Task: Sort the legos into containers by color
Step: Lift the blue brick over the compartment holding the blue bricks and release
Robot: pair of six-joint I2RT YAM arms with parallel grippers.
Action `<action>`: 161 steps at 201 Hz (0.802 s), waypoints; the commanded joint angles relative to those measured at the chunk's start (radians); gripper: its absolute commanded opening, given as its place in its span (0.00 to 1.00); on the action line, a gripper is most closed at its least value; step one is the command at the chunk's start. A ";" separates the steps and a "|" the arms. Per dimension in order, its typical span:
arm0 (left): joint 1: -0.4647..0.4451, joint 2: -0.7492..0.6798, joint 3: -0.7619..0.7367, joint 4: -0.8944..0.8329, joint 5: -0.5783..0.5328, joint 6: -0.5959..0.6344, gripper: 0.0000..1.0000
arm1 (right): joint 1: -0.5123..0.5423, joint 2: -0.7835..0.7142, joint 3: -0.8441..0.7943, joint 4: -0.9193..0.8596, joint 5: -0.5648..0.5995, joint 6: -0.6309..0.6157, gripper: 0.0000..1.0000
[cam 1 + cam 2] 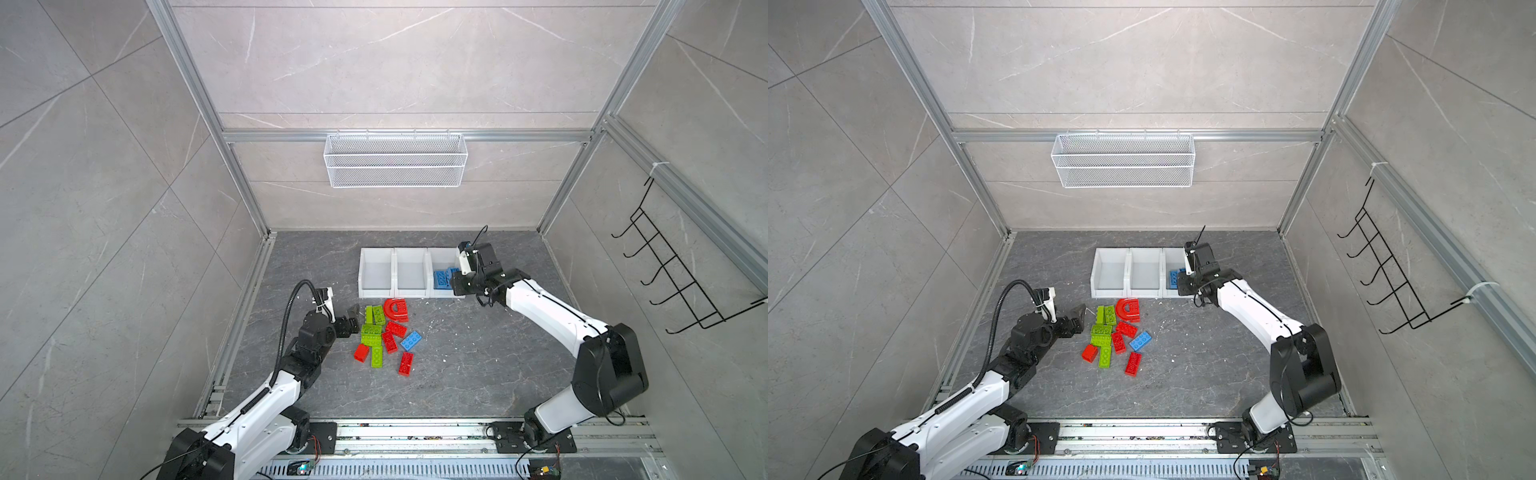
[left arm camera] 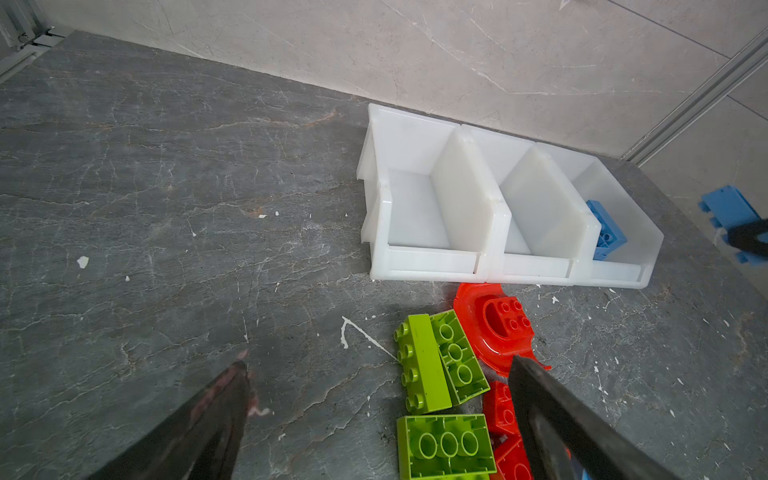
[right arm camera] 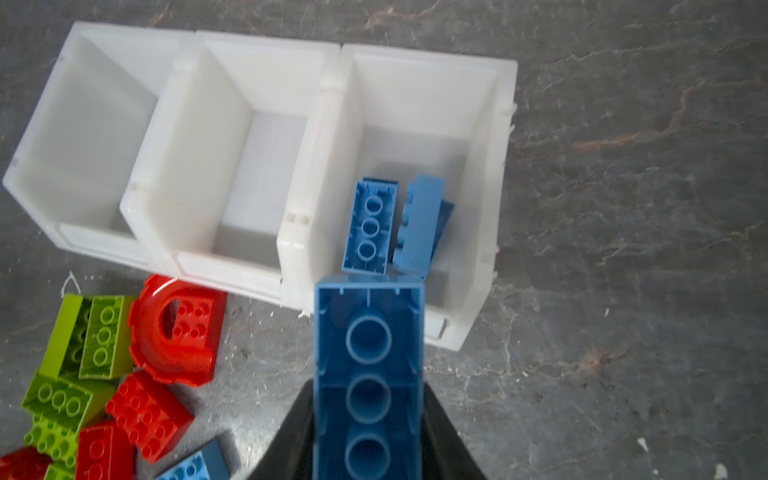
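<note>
The right fingers are clenched on the long sides of a blue brick, its hollow underside facing the wrist camera. The brick's long axis runs straight out from the fingers and points into the right bin, the last of the row just right of centre in both top views. Its free end appears to sit over that bin's low front lip, so the bin lies directly ahead and below. I judge that a little more reach and a release would drop it beside the blue bricks lying inside.

The middle bin and left bin look empty. The left fingers are spread wide with nothing between them. They hover at the left edge of the pile on the surface, nearest the green bricks. A loose blue brick lies on the pile's right side, facing the right arm.
</note>
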 commanded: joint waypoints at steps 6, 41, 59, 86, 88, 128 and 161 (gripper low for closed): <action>0.001 -0.017 0.009 0.031 -0.018 0.013 0.99 | -0.023 0.117 0.116 -0.026 0.014 -0.033 0.31; 0.001 -0.023 0.006 0.028 -0.025 0.015 0.99 | -0.042 0.214 0.205 -0.021 0.027 -0.024 0.31; 0.001 -0.023 0.008 0.029 -0.024 0.013 0.99 | -0.050 0.242 0.221 -0.016 0.021 -0.018 0.31; 0.001 -0.018 0.009 0.032 -0.021 0.013 0.99 | -0.057 0.281 0.235 -0.013 0.018 -0.018 0.31; 0.002 -0.018 0.009 0.032 -0.020 0.013 0.99 | -0.057 0.284 0.235 -0.013 0.019 -0.017 0.31; 0.001 -0.015 0.009 0.032 -0.020 0.013 0.99 | -0.063 0.319 0.231 0.007 0.025 -0.013 0.32; 0.001 -0.010 0.011 0.035 -0.020 0.012 0.99 | -0.066 0.332 0.235 0.004 0.023 -0.009 0.37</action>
